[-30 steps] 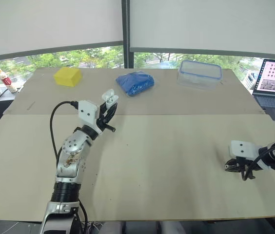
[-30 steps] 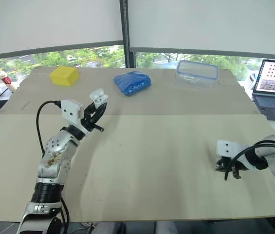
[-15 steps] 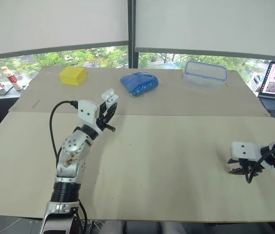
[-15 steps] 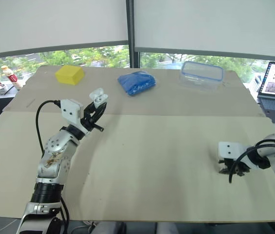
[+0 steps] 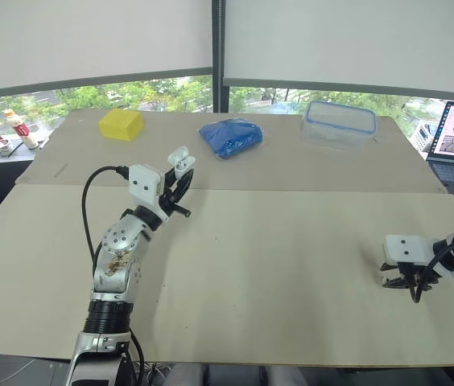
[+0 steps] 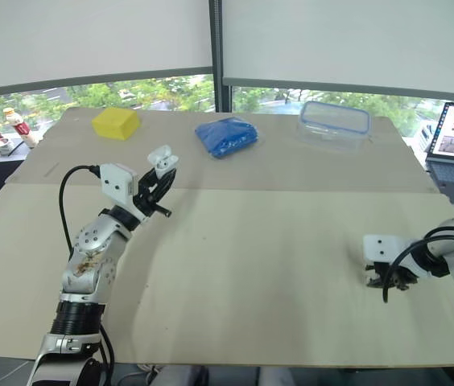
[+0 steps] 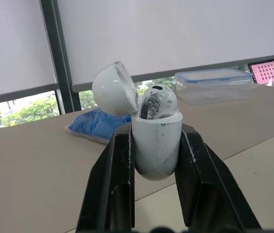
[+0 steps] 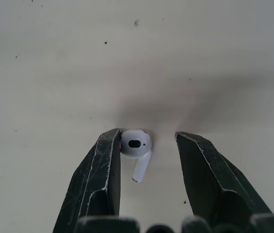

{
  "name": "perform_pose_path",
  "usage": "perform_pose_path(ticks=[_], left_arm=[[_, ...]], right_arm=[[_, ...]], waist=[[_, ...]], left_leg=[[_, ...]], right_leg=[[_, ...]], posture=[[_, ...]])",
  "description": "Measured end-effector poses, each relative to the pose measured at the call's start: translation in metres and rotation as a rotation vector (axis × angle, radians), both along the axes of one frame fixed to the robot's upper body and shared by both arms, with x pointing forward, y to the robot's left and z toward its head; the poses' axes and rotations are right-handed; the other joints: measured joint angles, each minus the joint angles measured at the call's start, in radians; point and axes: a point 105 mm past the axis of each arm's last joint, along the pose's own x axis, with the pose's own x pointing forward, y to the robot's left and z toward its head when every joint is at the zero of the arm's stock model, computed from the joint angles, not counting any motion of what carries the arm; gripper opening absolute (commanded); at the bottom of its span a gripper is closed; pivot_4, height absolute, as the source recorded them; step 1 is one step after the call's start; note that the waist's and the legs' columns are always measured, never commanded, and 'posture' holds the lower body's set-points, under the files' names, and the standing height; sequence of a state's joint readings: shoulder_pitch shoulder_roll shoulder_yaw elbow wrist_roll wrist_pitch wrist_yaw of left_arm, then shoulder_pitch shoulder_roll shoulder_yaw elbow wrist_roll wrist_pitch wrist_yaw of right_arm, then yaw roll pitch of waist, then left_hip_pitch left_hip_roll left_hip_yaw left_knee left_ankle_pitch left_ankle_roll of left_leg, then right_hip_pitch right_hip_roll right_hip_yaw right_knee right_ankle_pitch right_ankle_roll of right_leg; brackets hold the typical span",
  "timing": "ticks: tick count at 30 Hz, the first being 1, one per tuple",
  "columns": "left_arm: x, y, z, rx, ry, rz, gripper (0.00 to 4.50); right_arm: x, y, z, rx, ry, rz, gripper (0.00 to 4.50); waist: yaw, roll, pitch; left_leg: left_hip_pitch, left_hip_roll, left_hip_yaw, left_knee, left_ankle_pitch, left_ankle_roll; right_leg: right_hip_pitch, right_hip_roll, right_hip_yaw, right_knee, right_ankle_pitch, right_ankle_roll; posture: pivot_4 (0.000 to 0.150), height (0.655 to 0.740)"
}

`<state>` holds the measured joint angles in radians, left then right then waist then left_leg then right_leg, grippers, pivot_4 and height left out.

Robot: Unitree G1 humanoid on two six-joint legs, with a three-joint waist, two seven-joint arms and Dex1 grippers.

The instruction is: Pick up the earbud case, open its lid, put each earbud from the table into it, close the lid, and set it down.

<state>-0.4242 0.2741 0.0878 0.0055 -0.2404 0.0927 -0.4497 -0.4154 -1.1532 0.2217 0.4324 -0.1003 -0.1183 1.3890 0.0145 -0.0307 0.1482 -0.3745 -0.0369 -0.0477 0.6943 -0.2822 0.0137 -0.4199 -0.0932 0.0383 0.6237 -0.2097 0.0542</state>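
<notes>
At the left, the left gripper hangs above the surface. Its fingers are clamped on the earbud case, held upright with the lid tipped back so the mouth faces up for loading. One earbud sits in it. At the near right, the right gripper is low over the surface, fingers apart and straddling the second earbud. One finger touches it, apparently placed to close and lift it.

Beige table, seam running left to right across it. Far left, yellow block; far centre, blue pouch; far right, clear lidded box. Near right, white earbud on bare top.
</notes>
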Motion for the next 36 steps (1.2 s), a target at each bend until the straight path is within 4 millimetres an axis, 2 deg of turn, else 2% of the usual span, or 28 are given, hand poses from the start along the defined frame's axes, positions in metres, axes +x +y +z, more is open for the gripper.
perform_pose_path(ticks=[10, 13, 15, 16, 26, 28, 31, 32, 34, 36], left_arm=[[0.0, 0.0, 0.0, 0.0, 0.001, -0.001, 0.61], [0.0, 0.0, 0.0, 0.0, 0.001, -0.001, 0.61], [0.0, 0.0, 0.0, 0.0, 0.001, -0.001, 0.61], [0.0, 0.0, 0.0, 0.001, 0.001, -0.001, 0.61], [0.0, 0.0, 0.0, 0.001, 0.001, -0.003, 0.61], [0.0, -0.001, 0.0, 0.001, 0.002, -0.01, 0.61], [0.0, -0.008, 0.001, -0.001, 0.005, -0.049, 0.61], [0.0, -0.011, 0.001, 0.001, 0.006, -0.068, 0.61], [0.0, -0.018, 0.004, 0.005, 0.002, -0.099, 0.61], [0.0, -0.021, 0.007, 0.004, -0.005, -0.131, 0.61]], right_arm=[[0.0, 0.0, 0.0, -0.008, -0.001, 0.011, 2.02], [-0.001, 0.0, -0.001, -0.008, 0.002, 0.013, 1.26], [-0.003, 0.001, -0.002, -0.008, 0.01, 0.019, 0.53], [-0.003, 0.001, -0.002, -0.008, 0.009, 0.019, 0.36], [0.001, 0.009, -0.001, 0.04, -0.005, -0.021, 0.36], [0.01, 0.024, 0.0, 0.116, -0.033, -0.05, 0.36], [0.032, 0.073, 0.01, 0.33, -0.116, -0.054, 0.36], [0.046, 0.099, 0.021, 0.458, -0.18, -0.074, 0.36], [0.062, 0.129, 0.045, 0.608, -0.274, -0.083, 0.36], [0.08, 0.163, 0.088, 0.847, -0.41, -0.145, 0.36]], waist=[[0.0, 0.0, 0.0], [0.0, 0.0, 0.0], [-0.002, -0.001, -0.001], [-0.003, -0.002, -0.001], [-0.004, -0.003, -0.001], [-0.016, -0.004, -0.002], [-0.034, -0.003, -0.001], [-0.038, -0.003, -0.001], [-0.035, -0.001, 0.0], [-0.027, -0.001, 0.0]], left_leg=[[0.0, 0.0, 0.0, 0.0, 0.0, 0.0], [0.0, 0.0, 0.0, 0.0, 0.0, 0.0], [0.0, 0.0, 0.0, 0.0, 0.0, 0.0], [0.0, 0.0, 0.0, 0.0, 0.0, 0.0], [0.001, 0.001, 0.0, 0.0, 0.0, 0.0], [0.001, 0.002, 0.0, 0.0, 0.0, -0.001], [0.001, 0.003, 0.001, -0.002, 0.0, -0.002], [0.0, 0.003, 0.0, -0.002, 0.0, -0.002], [-0.003, 0.002, 0.0, -0.002, 0.0, -0.003], [-0.008, 0.001, -0.002, -0.001, 0.0, -0.003]], right_leg=[[0.0, 0.0, 0.0, 0.0, 0.0, 0.0], [0.0, 0.0, 0.0, 0.0, 0.0, 0.0], [0.0, 0.0, 0.0, 0.0, 0.0, 0.0], [0.001, 0.0, 0.0, 0.0, 0.0, 0.0], [0.0, 0.001, 0.0, 0.0, 0.0, 0.0], [0.0, 0.001, 0.001, 0.0, 0.0, 0.0], [-0.003, 0.003, 0.003, 0.002, 0.0, -0.001], [-0.004, 0.003, 0.003, 0.003, 0.0, -0.001], [-0.007, 0.002, 0.003, 0.003, 0.0, -0.001], [-0.012, 0.001, 0.002, 0.005, 0.0, -0.001]], posture=[[0.15, 0.74], [0.15, 0.74], [0.15, 0.74], [0.15, 0.74], [0.15, 0.74], [0.15, 0.74], [0.15, 0.74], [0.15, 0.74], [0.15, 0.74], [0.15, 0.74]])
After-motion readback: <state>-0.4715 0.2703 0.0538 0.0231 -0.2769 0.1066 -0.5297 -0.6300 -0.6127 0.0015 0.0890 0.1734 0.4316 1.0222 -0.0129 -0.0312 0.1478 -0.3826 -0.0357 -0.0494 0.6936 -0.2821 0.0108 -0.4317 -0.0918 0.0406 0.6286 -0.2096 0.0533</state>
